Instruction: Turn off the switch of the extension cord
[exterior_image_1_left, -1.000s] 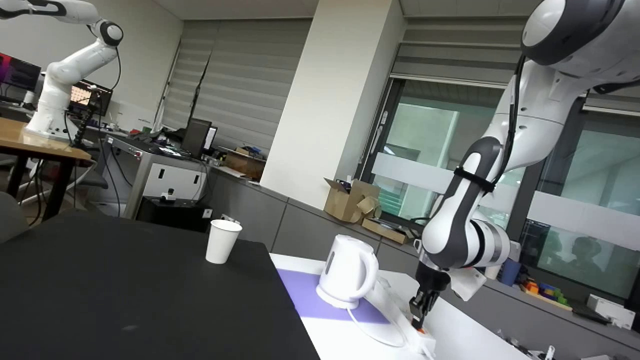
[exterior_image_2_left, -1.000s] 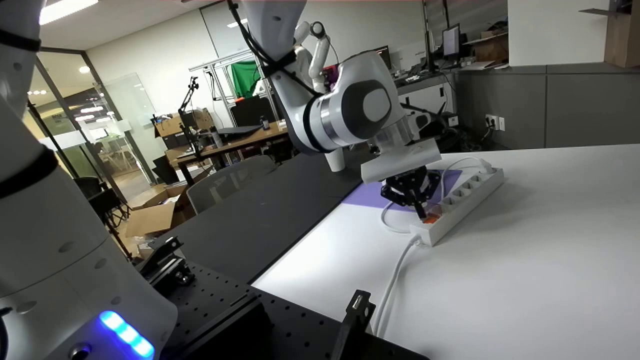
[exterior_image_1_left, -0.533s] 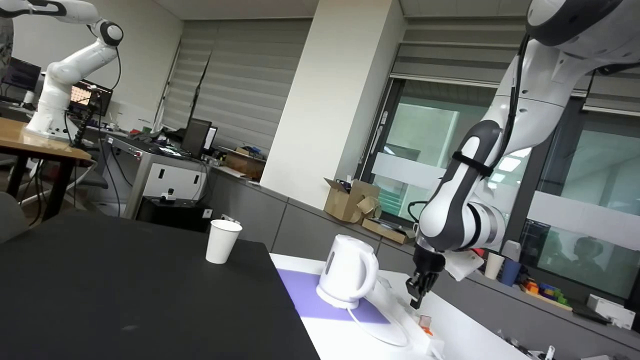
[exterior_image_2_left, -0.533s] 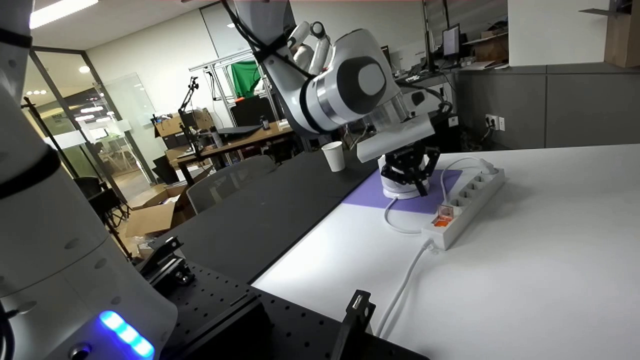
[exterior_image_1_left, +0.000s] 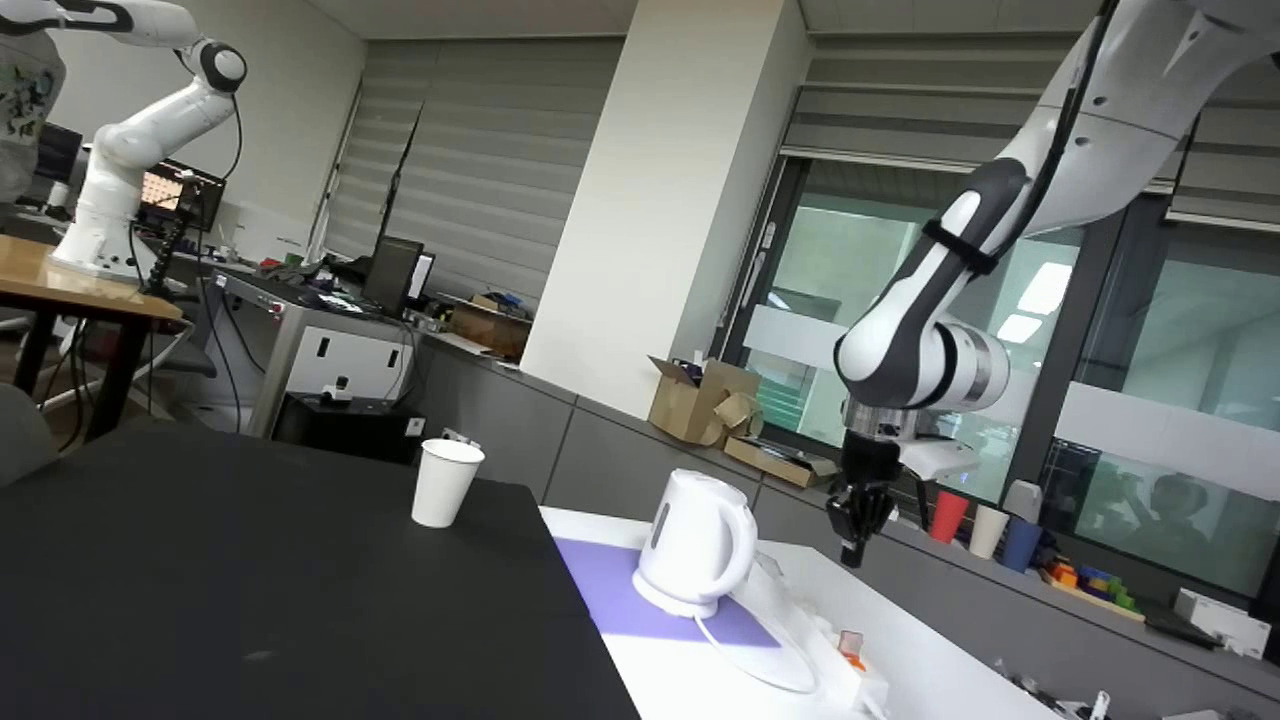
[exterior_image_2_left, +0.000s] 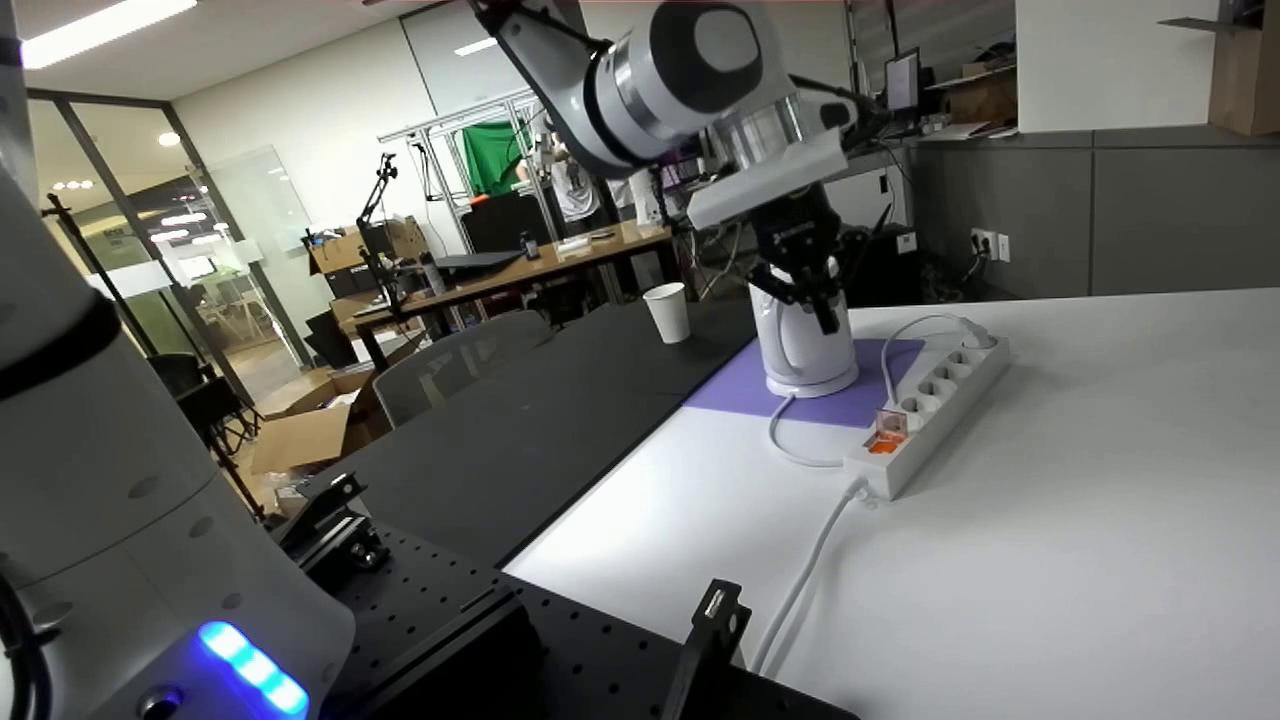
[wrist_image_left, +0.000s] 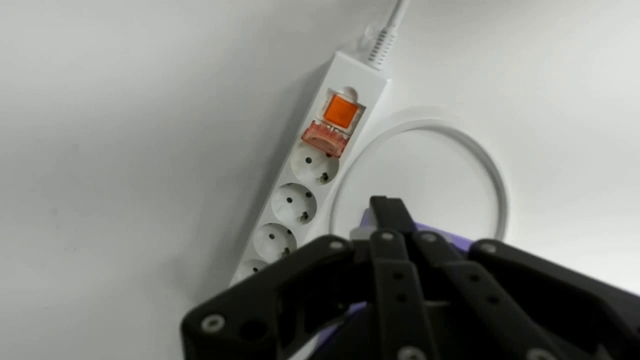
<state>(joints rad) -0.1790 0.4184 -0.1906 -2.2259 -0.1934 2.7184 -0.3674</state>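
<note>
Long white power strip (wrist_image_left: 304, 183), lying flat on the tabletop (exterior_image_2_left: 1100, 480), round sockets (wrist_image_left: 294, 203) facing up. Orange switch (wrist_image_left: 341, 111) is at the end where the cable (wrist_image_left: 382, 47) comes out, see-through reddish flap (wrist_image_left: 325, 139) flipped open. Can't tell if it's on or off tbh.

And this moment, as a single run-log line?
gripper shut, empty, hanging clear of extension cord | orange switch exposed, red cover standing open | on/off unclear | white jug on purple mat

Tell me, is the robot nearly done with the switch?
Done: the reddish cover is flipped open, baring the orange switch. In hand: nothing; the closed gripper hangs clear of the power strip. Left: maybe a press, or nothing; I can't tell if the switch is off.
</note>
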